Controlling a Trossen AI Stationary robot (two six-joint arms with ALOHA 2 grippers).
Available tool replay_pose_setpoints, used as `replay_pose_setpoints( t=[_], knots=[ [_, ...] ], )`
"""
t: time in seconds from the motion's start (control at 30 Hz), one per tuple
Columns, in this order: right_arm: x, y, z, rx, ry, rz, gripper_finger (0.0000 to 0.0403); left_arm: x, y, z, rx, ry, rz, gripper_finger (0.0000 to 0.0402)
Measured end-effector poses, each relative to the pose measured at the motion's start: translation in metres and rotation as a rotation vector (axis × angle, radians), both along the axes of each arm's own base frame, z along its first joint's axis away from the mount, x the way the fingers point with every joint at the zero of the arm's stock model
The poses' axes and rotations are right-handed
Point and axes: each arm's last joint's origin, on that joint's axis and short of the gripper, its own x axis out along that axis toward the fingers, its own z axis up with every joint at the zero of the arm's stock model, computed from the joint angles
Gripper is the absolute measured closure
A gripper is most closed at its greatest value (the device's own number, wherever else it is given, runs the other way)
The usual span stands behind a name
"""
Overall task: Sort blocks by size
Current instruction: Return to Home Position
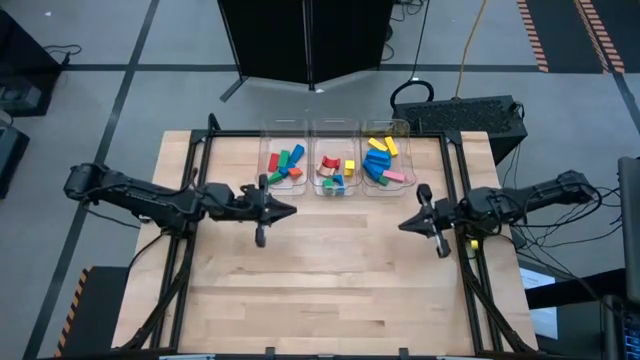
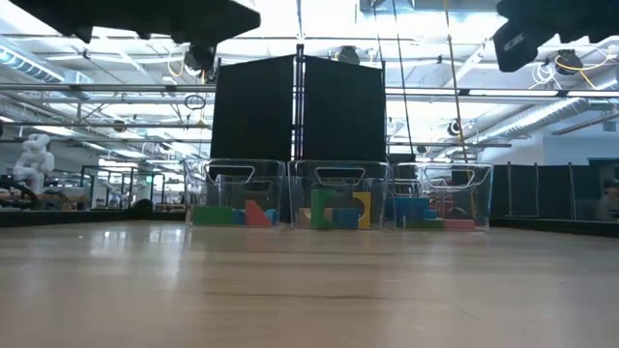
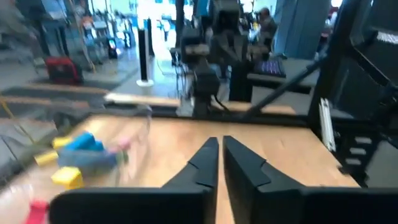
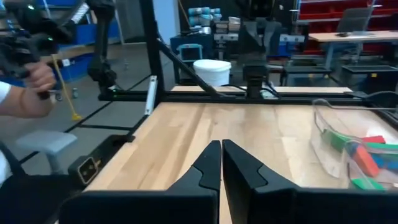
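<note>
- The blocks (image 1: 376, 166) are lying in three clear bins (image 1: 335, 124), far side.
- The left gripper (image 1: 290, 211) and right gripper (image 1: 405, 224) are hovering nearer, both pressed together, empty.
- Only the right wrist view is showing a person's hand (image 4: 37, 78).

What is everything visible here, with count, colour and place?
Bins: three, clear, row at table's far edge.
Left bin's blocks: several, green, red, blue.
Middle bin's blocks: several, red, yellow, green, blue.
Right bin's blocks: several, blue, yellow, pink.
Table: one, light wood.
Panels: two, black, behind the bins.
Box: one, black, beyond table's far right corner.
Person's hand: one, beyond the table.
Left gripper: dark, shut, above table near left bin.
Right gripper: dark, shut, above table near right bin.
</note>
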Motion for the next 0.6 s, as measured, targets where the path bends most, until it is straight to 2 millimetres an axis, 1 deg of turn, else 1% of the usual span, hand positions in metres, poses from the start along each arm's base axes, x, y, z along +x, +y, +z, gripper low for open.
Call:
replay_pose_setpoints(
  t=[0.1,0.2,0.3,0.4,0.6],
  knots=[
    [-0.002,0.000,0.001,0.002,-0.012,-0.008,0.0403,-0.004,-0.005,-0.002,-0.011,0.048,-0.024,0.0396],
    [-0.002,-0.001,0.003,0.000,-0.034,-0.067,0.0403,-0.011,-0.012,0.000,-0.006,0.063,-0.022,0.0397],
    [-0.001,-0.001,0.003,-0.041,-0.038,-0.063,0.0403,-0.021,-0.014,0.005,0.003,0.078,0.001,0.0397],
    [-0.001,-0.001,0.003,-0.050,-0.038,-0.063,0.0403,-0.033,-0.012,0.008,0.018,0.105,0.020,0.0399],
    [-0.001,-0.001,0.006,-0.061,-0.077,-0.067,0.0403,-0.060,0.000,0.021,0.035,0.086,0.062,0.0399]
  ],
)
